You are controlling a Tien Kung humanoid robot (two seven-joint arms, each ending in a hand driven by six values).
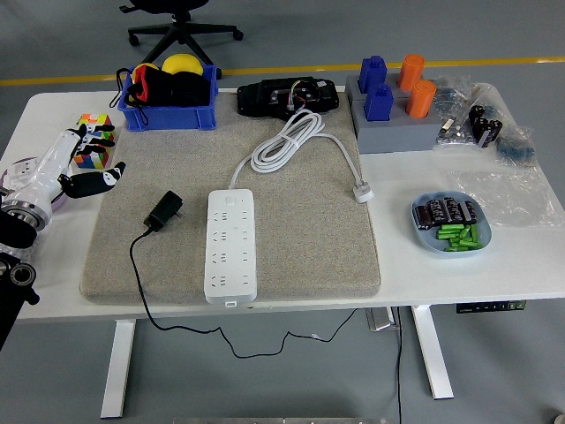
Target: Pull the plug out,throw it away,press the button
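My bench carries a grey mat. On it lies the white power strip, its button at the far end, with the black plug already out, just left of it. My left hand hovers at the mat's left edge, fingers loosely spread, holding nothing. I'd judge pressing comes next: open mat between, only the plug's cord to clear.

Unplugged black plug beside power strip

White power strip, black plug, grey mat, blue bin.
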